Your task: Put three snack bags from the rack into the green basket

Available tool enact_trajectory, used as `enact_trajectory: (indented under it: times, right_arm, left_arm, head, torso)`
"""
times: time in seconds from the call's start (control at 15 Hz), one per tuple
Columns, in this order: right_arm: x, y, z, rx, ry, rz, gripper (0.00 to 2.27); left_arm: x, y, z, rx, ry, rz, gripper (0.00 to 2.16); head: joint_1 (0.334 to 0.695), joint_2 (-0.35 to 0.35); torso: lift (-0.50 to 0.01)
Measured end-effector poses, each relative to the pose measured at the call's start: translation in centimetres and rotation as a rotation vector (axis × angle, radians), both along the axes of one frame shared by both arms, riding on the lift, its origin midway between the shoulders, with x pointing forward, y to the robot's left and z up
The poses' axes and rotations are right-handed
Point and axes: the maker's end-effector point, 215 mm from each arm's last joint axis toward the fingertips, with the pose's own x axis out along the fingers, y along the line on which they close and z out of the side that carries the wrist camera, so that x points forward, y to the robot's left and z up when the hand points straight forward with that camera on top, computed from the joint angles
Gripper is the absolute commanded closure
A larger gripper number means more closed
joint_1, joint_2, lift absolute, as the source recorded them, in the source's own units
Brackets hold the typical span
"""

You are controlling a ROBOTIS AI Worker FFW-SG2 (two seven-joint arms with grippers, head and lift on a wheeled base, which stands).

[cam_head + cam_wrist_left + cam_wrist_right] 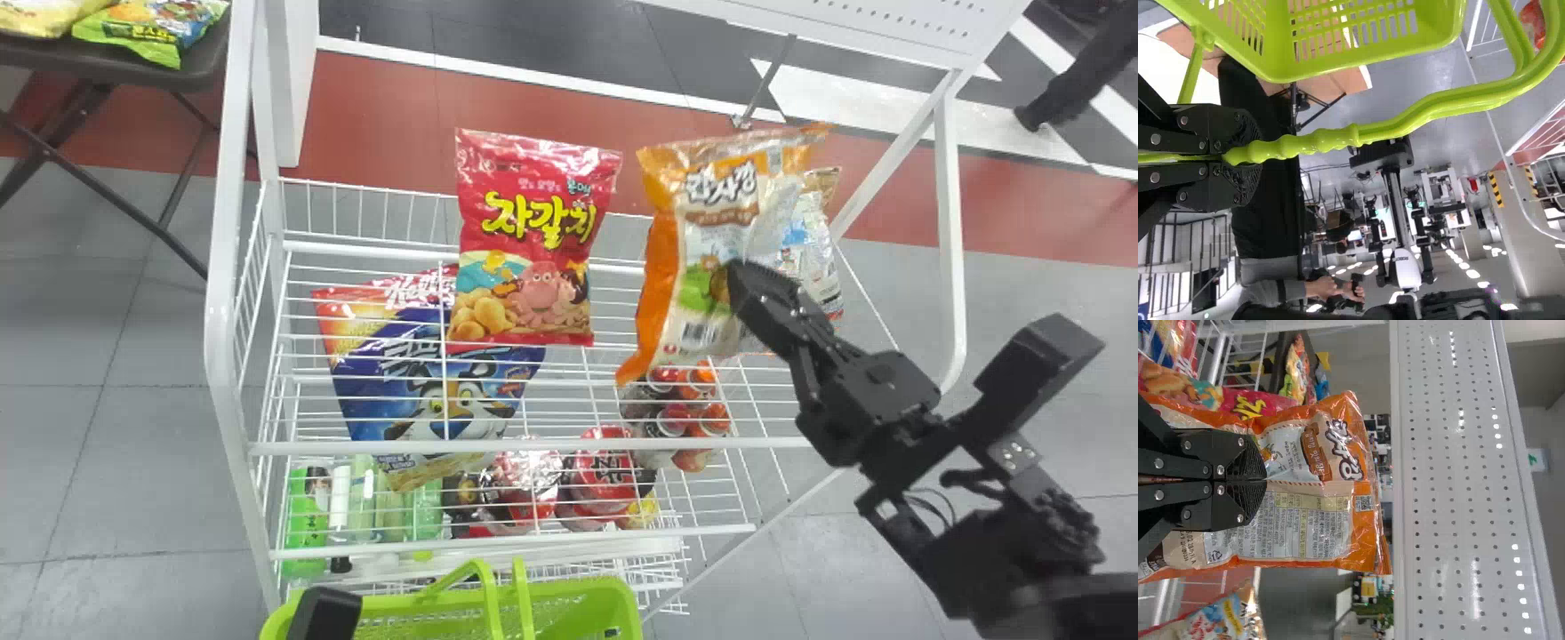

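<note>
Can see the green plastic basket (613, 594) at the bottom edge of the head view, below the white wire rack (224, 293). Has the left gripper (327, 612) clenched around the basket's knobbly green handle (1321, 140). With the right gripper (740, 283), grasps the orange-and-white glossy snack bag (707, 213) by its middle, above the rack's wires and to the right of the upright red snack bag (533, 200). Can find lower down in the rack a blue snack bag with a tiger (427, 391), leaning, plus green bottles (307, 524) and red round packs (606, 471).

Cannot tell the basket's contents, with much of it cut off by the bottom edge. Can see just part of a white-and-blue bag (813, 240) behind the held one, and must look through wires at the lower goods. Cannot make out clearly the reddish cluster (680, 413) beneath the held bag.

Beyond the rack, can see grey floor tiles (89, 427), a broad red floor band (391, 133) and a dark folding table (44, 53) with a green-and-yellow bag (147, 31). Beside the held bag in the right wrist view, can see a white perforated panel (1458, 487).
</note>
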Motion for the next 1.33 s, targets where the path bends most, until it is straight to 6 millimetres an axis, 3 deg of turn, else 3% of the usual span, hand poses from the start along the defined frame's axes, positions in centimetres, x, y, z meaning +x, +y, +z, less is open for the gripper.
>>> enact_trajectory:
  times: [0.33, 0.67, 0.87, 1.0, 1.33]
  right_arm:
    - [-7.6, 4.0, -6.8, 0.11, 0.334, 0.162, 2.25]
    - [-16.3, 5.2, -12.3, 0.185, 0.756, 0.22, 2.25]
    - [-20.0, 6.6, -15.8, 0.205, 0.909, 0.243, 2.25]
    - [-20.3, 8.2, -17.9, 0.206, 0.918, 0.27, 2.25]
    - [-18.9, 13.4, -22.6, 0.179, 0.872, 0.352, 2.25]
  left_arm:
    - [0.9, 0.4, 0.0, -0.009, -0.011, 0.024, 1.41]
    - [1.3, 0.7, 0.1, -0.018, -0.013, 0.035, 1.41]
    - [1.3, 0.6, 0.2, -0.019, -0.014, 0.032, 1.41]
    - [1.2, 0.5, 0.2, -0.017, -0.014, 0.027, 1.41]
    - [0.9, 0.3, 0.3, -0.014, -0.013, 0.02, 1.41]
  head:
    - [0.695, -0.35]
    - [0.695, -0.35]
    - [0.695, -0.35]
    - [0.695, -0.35]
    - [0.695, -0.35]
  torso:
    - [0.0]
    - [0.0]
    - [0.0]
    - [0.0]
    - [0.0]
